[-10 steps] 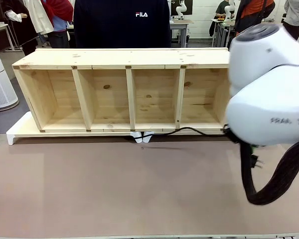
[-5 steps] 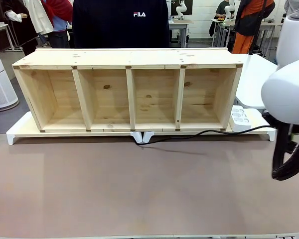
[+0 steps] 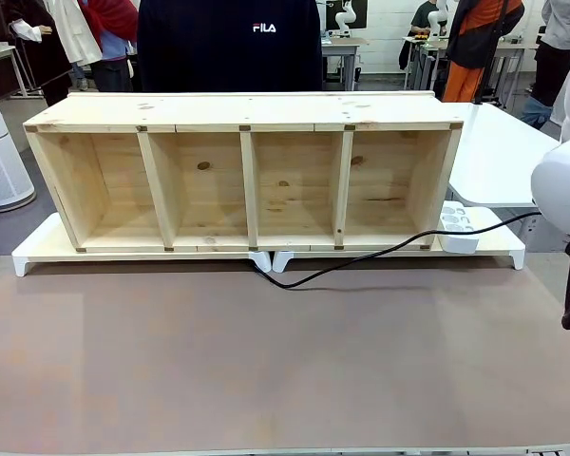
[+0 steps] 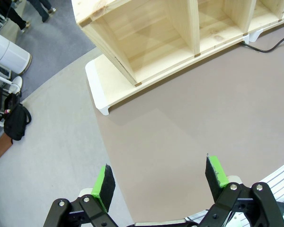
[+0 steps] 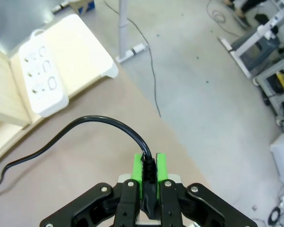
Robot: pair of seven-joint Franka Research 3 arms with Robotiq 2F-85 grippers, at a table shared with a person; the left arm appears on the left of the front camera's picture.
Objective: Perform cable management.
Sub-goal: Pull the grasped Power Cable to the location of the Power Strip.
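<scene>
Right gripper (image 5: 150, 163), low centre of the right wrist view: green pads pinched shut on the small black plug (image 5: 149, 178) of the cable (image 5: 92, 119). The cable arches up and left from the plug, then drops toward the lower left corner.

White power strip (image 5: 40, 78) upper left, lying on a white riser (image 3: 38, 252) just beside the wooden shelf (image 3: 247, 171).

Front view: the cable crosses the brown tabletop (image 3: 266, 361) from below mid-shelf to the right edge.

Left gripper (image 4: 161, 182): fingers spread wide, holding nothing, over the tabletop's edge.

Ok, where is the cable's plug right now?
Right wrist view: the plug is pinched between the right gripper's pads, by the table's right edge, its cable arcing toward the white power strip.
</scene>
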